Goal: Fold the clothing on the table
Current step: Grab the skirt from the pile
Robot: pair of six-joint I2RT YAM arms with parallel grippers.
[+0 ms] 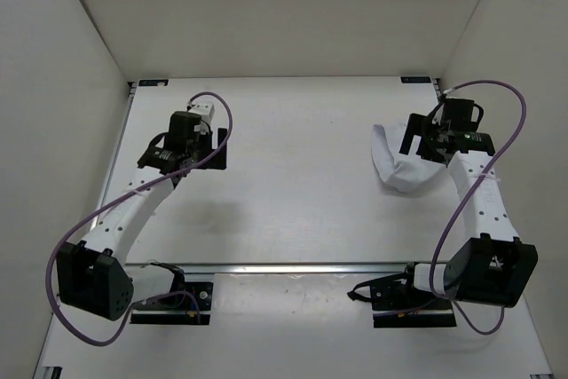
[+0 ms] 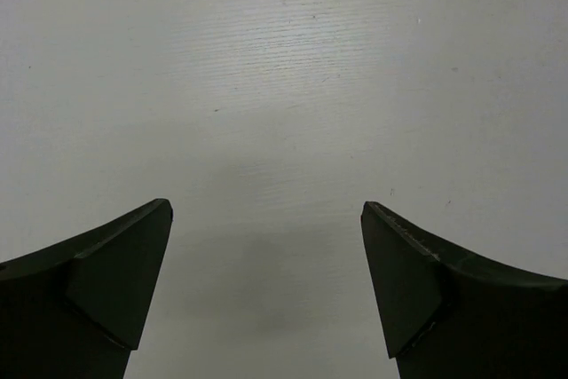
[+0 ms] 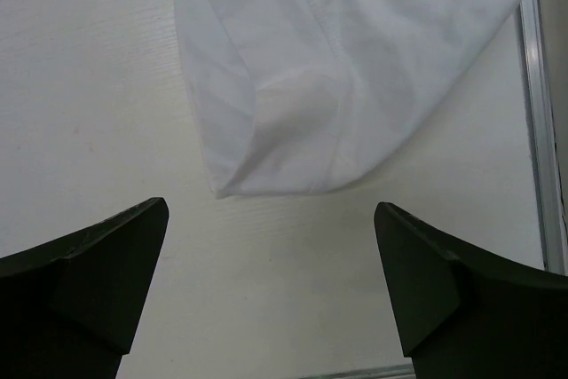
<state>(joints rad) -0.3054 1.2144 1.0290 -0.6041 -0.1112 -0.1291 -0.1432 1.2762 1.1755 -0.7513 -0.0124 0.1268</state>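
Where the right wrist camera looks down past its own dark fingers [image 3: 89,290], the right pincer [image 3: 272,207] stands spread wide, with only bare bench [image 3: 89,113] between the two tips. Just ahead of that gap lies the clothing [image 3: 355,59], a thin white piece doubled over on itself. A rounded folded corner points back toward the fingers without touching either one. A seam line runs across its upper part, and soft creases shade the layers. Past the fabric's right edge a metal rail [image 3: 535,130] runs along the side of the bench.

The left pincer [image 2: 264,210] is likewise spread, its fingers apart over plain white bench surface dotted with a few small dark specks. It pinches nothing.

From the overhead camera, the clothing sits in a rumpled heap on the right half of the bench, toward the far side and near the right edge. It lies partly under the wrist of the right arm [image 1: 475,201]. The left arm [image 1: 133,206] reaches over the left half, well apart from the fabric. A purple cable [image 1: 228,117] loops from each arm, and white walls [image 1: 266,15] close in the bench on three sides.
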